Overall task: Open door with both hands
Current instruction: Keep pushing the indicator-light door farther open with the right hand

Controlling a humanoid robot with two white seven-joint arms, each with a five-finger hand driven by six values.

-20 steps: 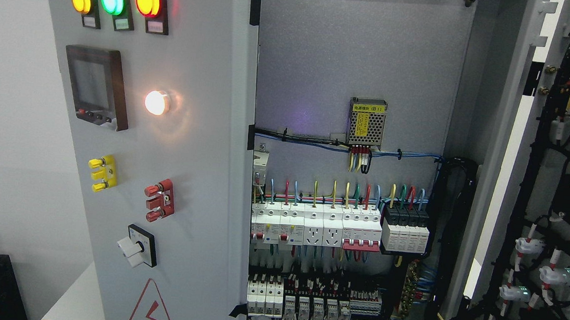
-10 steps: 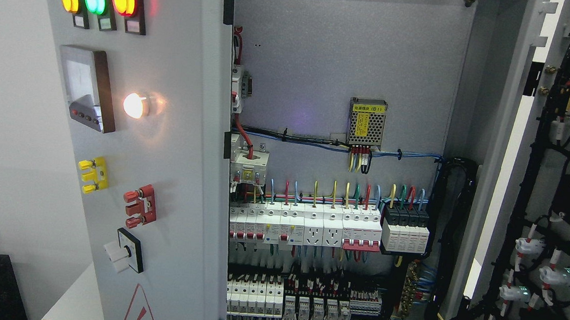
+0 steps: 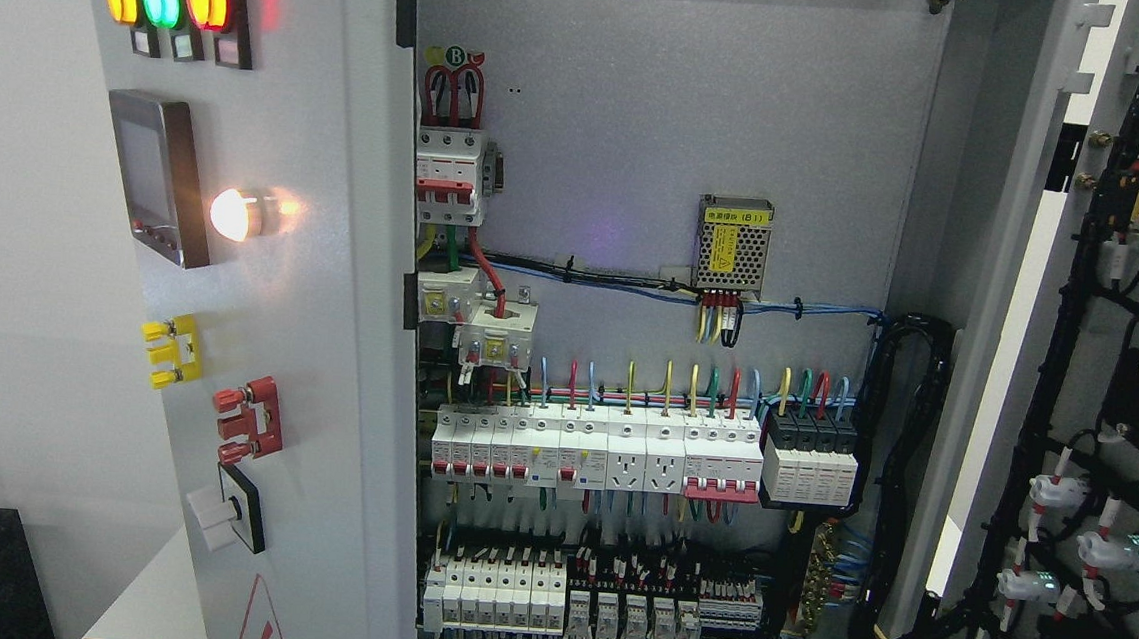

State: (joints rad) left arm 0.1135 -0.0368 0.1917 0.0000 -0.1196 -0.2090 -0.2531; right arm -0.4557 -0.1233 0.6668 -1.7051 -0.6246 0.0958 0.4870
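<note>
In the head view, the left door [image 3: 257, 338] is seen at the picture's left, its long axis upright, swung out so that its front faces left and its edge stands toward the camera. The right door [image 3: 1117, 378] is swung wide at the right, its wired inner face shown. Between them the cabinet interior [image 3: 651, 295] is exposed. Neither hand is seen, so the fingers cannot be judged.

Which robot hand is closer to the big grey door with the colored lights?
Can't tell: neither robot hand shows. The left door is still swinging open.
</note>
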